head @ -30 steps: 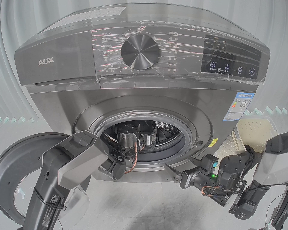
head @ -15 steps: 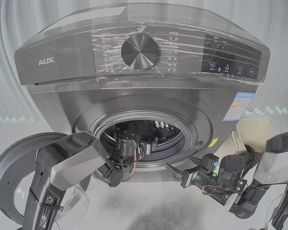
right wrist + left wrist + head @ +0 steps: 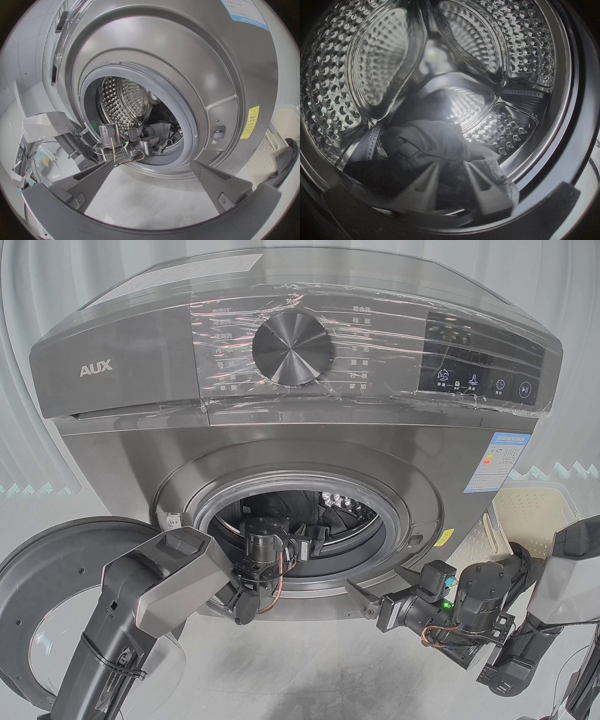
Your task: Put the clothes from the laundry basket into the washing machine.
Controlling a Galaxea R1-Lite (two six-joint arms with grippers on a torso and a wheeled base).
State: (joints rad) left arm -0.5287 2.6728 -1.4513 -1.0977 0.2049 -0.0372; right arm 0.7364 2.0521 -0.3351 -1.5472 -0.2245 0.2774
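Pale floor [image 3: 300, 665]; washing machine [image 3: 350, 459] holds dark clothes [image 3: 431, 147].

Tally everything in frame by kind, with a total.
Silver-grey front-loading washing machine: 1
Round glass-windowed machine door, swung open: 1
Cream perforated plastic laundry basket: 1
Heap of dark grey clothes in the dimpled steel drum: 1 (number of garments cannot be told)
Black two-fingered claws: 2, left claw closing and right claw open
Total: 6
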